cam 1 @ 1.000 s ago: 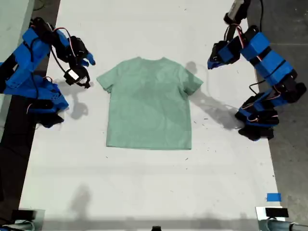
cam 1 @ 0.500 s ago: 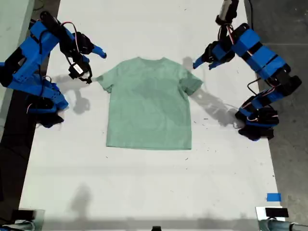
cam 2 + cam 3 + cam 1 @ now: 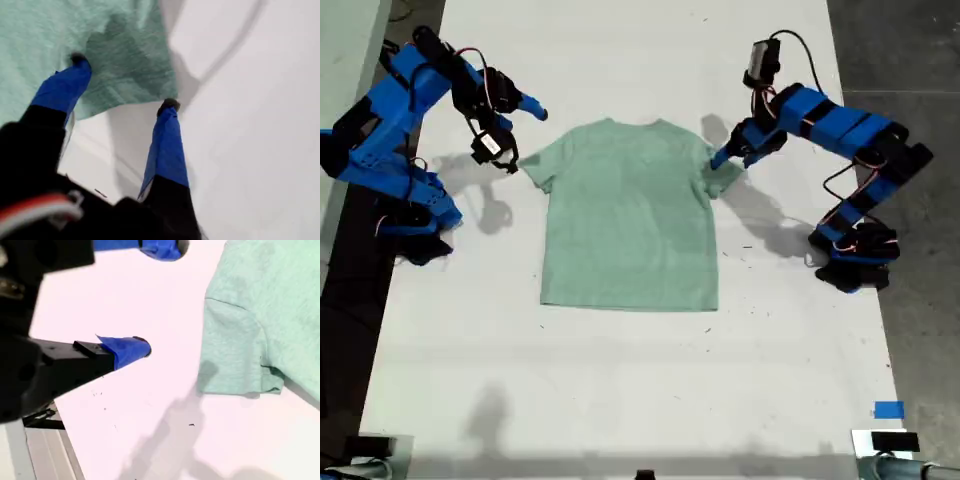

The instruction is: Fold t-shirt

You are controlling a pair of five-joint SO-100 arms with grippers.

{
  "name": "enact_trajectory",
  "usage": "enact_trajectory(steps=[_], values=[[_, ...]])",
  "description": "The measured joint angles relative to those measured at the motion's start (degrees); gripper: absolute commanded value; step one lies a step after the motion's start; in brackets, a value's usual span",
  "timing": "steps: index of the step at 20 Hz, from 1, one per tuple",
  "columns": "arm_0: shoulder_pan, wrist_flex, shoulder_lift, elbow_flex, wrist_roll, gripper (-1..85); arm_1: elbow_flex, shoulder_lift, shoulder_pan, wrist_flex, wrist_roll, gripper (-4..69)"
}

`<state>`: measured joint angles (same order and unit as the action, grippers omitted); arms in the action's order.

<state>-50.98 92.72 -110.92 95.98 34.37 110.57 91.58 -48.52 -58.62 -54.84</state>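
Observation:
The pale mint-green t-shirt (image 3: 630, 215) lies flat and spread out on the white table, collar toward the far edge. My first gripper (image 3: 721, 160) is the one on the exterior view's right. It is low over that side's sleeve and open (image 3: 124, 84). One blue fingertip rests over the sleeve fabric (image 3: 125, 50), the other stands just past its hem. My second gripper (image 3: 522, 135), on the exterior view's left, is wide open (image 3: 150, 297) above bare table. It is a short way from the other sleeve (image 3: 235, 355) and holds nothing.
The white table (image 3: 620, 380) stretches toward the near edge in front of the shirt. A blue tape mark (image 3: 888, 409) and a small dark device (image 3: 894, 441) sit at the exterior view's lower right. Both arm bases stand at the table's side edges.
My first gripper has stretched out and dropped from above the table onto the sleeve. My second gripper has moved farther from the near edge and closer to the shirt.

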Motion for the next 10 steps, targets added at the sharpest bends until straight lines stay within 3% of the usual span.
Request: enact_trajectory(steps=[1,3,4,7,10], values=[[0.0,-0.4,0.0,0.9,0.0,31.0,0.0,-3.1,-0.9,1.7,-1.0,24.5],[0.0,-1.6,0.2,2.7,0.0,31.0,-0.9,-7.8,-2.1,3.3,-2.5,4.3],[0.0,-2.2,0.2,3.5,0.0,31.0,-2.9,-9.5,-2.5,3.5,-2.9,-0.6],[0.0,-2.9,0.2,4.1,0.0,30.8,-6.2,-11.5,-2.3,3.9,-3.3,-0.7],[0.0,-3.3,0.2,4.2,0.0,30.9,-9.1,-9.1,-1.8,-4.7,-3.3,-0.7]])
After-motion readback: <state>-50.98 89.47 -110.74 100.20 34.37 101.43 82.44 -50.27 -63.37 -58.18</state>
